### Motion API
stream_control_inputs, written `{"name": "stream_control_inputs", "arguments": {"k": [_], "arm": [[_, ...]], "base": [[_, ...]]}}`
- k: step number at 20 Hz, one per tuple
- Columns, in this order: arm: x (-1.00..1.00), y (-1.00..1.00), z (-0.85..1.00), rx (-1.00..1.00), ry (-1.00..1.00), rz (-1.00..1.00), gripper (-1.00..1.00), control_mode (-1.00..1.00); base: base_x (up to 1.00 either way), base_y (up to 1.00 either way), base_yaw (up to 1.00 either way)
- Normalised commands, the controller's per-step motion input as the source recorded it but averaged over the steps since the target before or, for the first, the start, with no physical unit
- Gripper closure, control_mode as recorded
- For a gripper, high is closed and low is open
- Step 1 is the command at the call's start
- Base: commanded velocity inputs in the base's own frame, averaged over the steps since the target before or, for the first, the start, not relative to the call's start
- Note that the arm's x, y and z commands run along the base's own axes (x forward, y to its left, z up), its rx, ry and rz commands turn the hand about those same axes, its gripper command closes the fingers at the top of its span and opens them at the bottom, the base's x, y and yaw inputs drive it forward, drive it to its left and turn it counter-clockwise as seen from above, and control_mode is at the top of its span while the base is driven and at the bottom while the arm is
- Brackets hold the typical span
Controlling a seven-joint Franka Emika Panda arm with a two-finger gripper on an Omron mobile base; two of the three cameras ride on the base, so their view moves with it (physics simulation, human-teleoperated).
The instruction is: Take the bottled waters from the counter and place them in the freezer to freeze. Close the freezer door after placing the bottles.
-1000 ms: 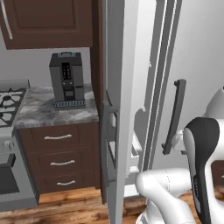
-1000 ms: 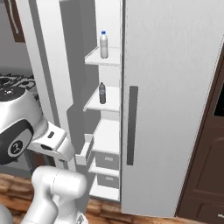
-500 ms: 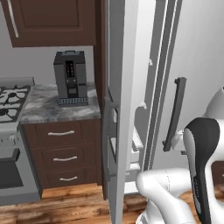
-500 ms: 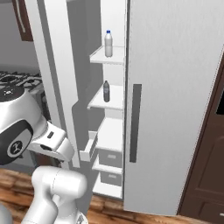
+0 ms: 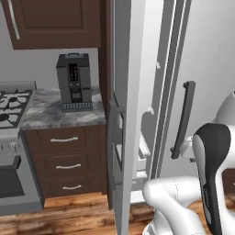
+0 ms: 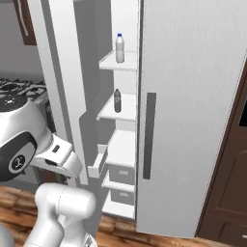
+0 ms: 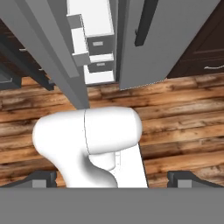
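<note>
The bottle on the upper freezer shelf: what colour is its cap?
Blue, on the milky white bottle; clearest in the right base view.

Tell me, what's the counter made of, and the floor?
The counter looks like polished stone: grey and white speckles with a smooth top. The floor looks like wood planks, brown with dark grain streaks and seams between boards. It's all rendered, so that's just how they look.

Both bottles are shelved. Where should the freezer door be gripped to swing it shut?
The freezer door stands wide open, edge-on to the robot. The best bet is probably the vertical handle on its outer face, reached from the counter side, with fingers across the slim upright bar.
</note>
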Motion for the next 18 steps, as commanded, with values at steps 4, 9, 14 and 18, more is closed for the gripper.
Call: {"name": "stream_control_inputs", "arguments": {"k": [4, 9, 14, 18], "arm": [[0.0, 0.0, 0.0, 0.0, 0.0, 0.0, -1.0, 1.0], [-0.08, 0.04, 0.0, -0.01, -0.03, 0.0, -1.0, -1.0], [-0.35, 0.47, 0.0, -0.08, -0.29, -0.07, -1.0, -1.0], [0.05, 0.97, 0.0, -0.06, -0.24, -0.35, -1.0, -1.0]], "base": [[0.0, 0.0, 0.0], [-0.13, 0.05, 0.0], [0.0, 0.0, 0.0], [0.0, 0.0, 0.0]]}}
